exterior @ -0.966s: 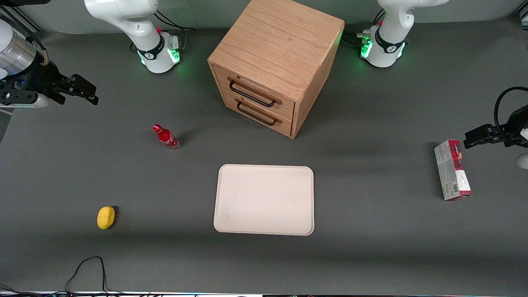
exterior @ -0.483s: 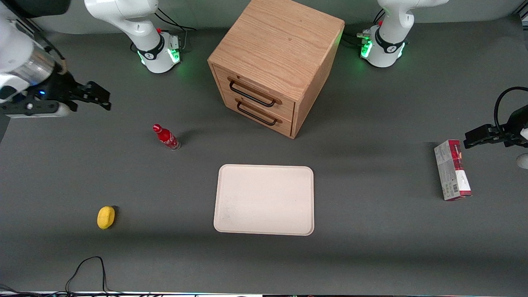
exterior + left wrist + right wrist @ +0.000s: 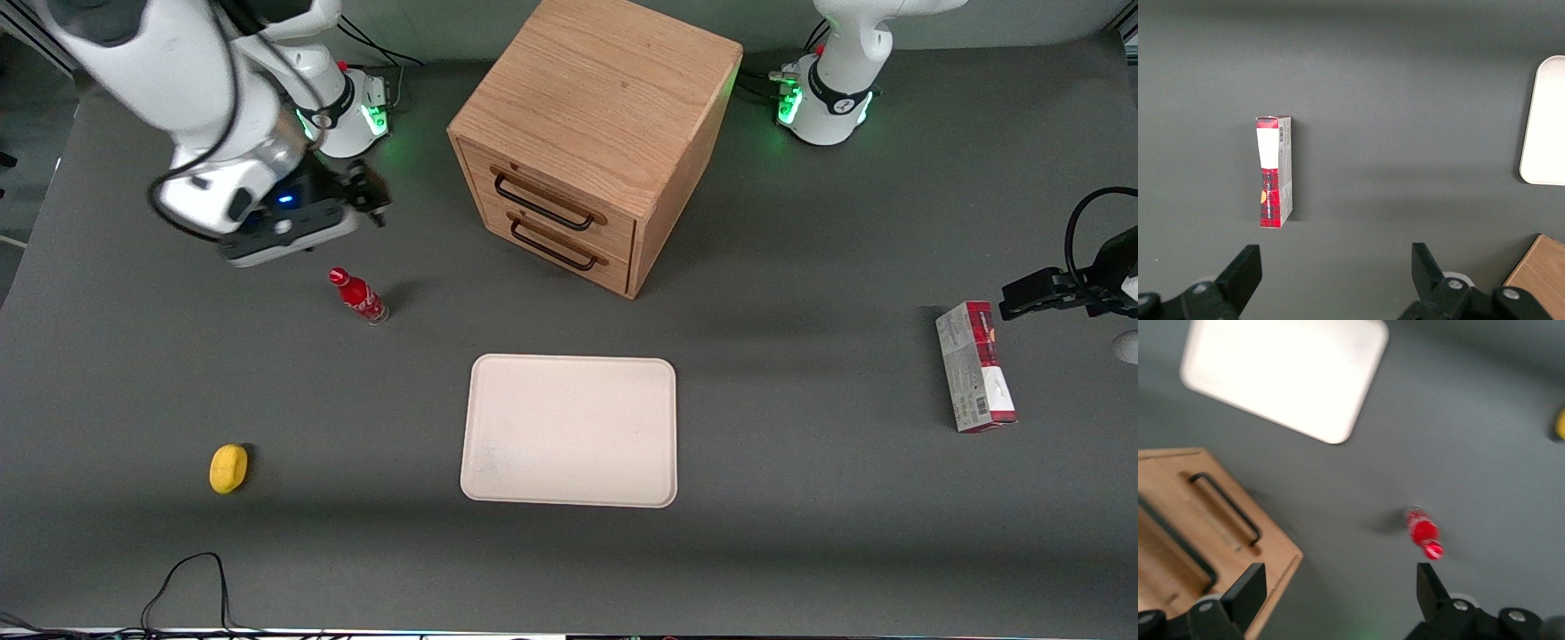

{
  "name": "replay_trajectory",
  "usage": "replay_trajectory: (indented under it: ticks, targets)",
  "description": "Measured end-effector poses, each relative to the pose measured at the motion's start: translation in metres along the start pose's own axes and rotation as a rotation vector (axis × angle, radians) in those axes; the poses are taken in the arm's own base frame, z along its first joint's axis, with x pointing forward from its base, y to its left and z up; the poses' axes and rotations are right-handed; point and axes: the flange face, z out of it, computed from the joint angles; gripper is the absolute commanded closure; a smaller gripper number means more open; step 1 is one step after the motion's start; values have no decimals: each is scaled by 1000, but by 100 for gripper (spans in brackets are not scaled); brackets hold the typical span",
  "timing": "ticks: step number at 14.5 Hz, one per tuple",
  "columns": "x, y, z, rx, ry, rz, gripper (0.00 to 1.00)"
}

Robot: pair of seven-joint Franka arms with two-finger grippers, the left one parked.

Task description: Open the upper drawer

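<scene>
The gripper (image 3: 369, 197) hangs with fingers spread, apart from the cabinet (image 3: 594, 133) toward the working arm's end. The upper drawer (image 3: 547, 201) sits shut, above the lower drawer (image 3: 558, 245). Aiming low could hook the wrong handle; sweeping low could topple the bottle (image 3: 359, 296).

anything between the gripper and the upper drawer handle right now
Nothing. In the front view only bare grey table lies between the open gripper and the upper drawer. The red bottle stands nearer the camera, off that line.

White arm (image 3: 191, 80), black claw (image 3: 369, 196)
</scene>
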Motion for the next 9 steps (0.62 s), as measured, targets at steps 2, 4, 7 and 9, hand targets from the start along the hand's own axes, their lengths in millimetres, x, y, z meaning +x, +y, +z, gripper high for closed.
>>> replay_trajectory:
  ticks: [2,4,7,9]
  targets:
    - [1,-44,2,19,-4,-131,0]
    - [0,-72,10,64,-21,-292,0]
    - [5,-91,30,234,-70,-430,0]
    - [9,-103,49,287,-104,-489,0]
